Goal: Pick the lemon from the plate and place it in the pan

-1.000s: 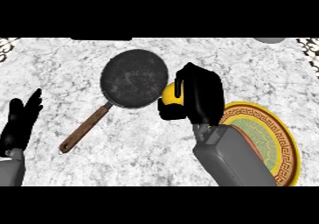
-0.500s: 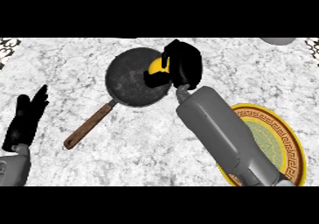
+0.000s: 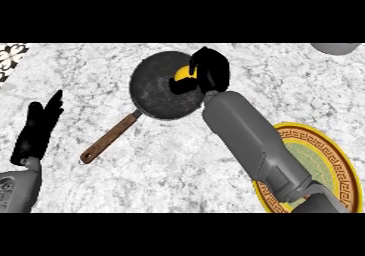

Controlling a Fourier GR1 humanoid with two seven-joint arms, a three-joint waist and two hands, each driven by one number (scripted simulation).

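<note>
now | right hand curled on lemon | over pan (left hand open)

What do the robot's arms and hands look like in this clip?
Both forearms are smooth grey casings, blocky with rounded edges. The right forearm steps into a darker grey segment near the lower edge. Each ends in a matte black hand: the left hand and right hand. No cables show, but the left forearm has faint markings.

Yellow lemon against a speckled black pan (brown handle); gold-rimmed plate, pale green centre; white-grey marbled counter.
</note>
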